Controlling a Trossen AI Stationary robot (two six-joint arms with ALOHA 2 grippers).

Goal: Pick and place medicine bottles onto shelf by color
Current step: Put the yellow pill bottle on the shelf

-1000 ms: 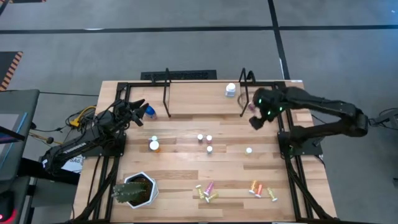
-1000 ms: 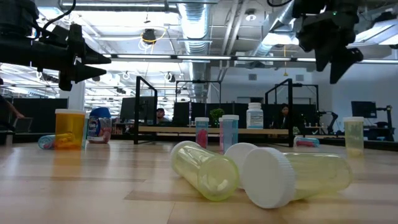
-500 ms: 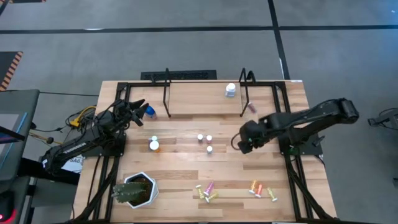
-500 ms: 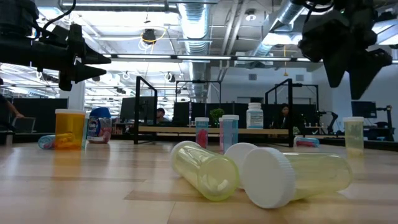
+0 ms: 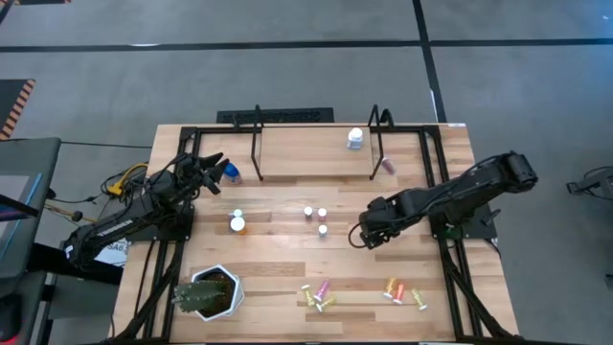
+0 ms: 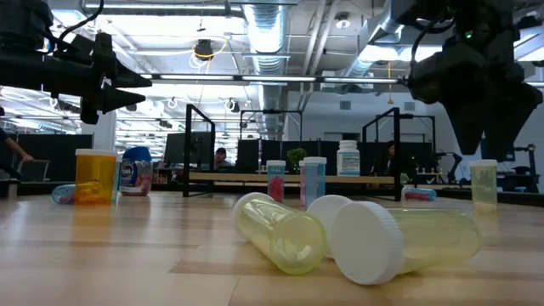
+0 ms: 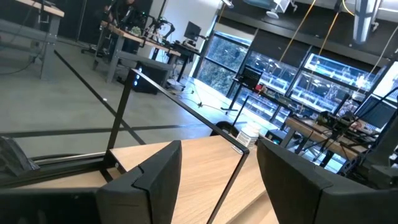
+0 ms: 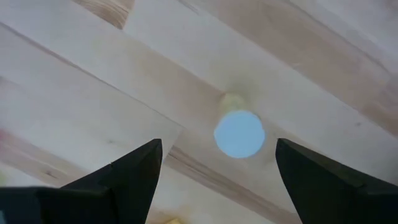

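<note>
Light-wood planks of the table (image 5: 278, 278) are carrying everything, with grey floor all around it. Taking the shelf (image 5: 311, 153) at the table's far edge as the landmark and going left to right: the left gripper (image 5: 216, 162) is hanging off the shelf's left end, its fingers (image 7: 146, 180) standing parted around nothing, just beside a blue-lidded bottle (image 5: 231, 172). Nearer than that end, an orange bottle (image 5: 237, 224) is standing, and far nearer sits the potted plant (image 5: 206, 292). In front of the shelf's middle, three white-capped bottles (image 5: 315, 218) are standing close together; well nearer than those, yellow and pink bottles (image 5: 319, 294) are lying in a heap. A white bottle (image 5: 355, 138) is standing on the shelf toward its right end, and a pink bottle (image 5: 387, 165) is lying just beside the right upright. In front of that end, the right gripper (image 5: 365, 236) is hovering with fingers (image 8: 124, 177) spread wide directly over an upright white-capped bottle (image 8: 239, 132), not touching it. Nearer still, orange bottles (image 5: 394, 288) are lying.
</note>
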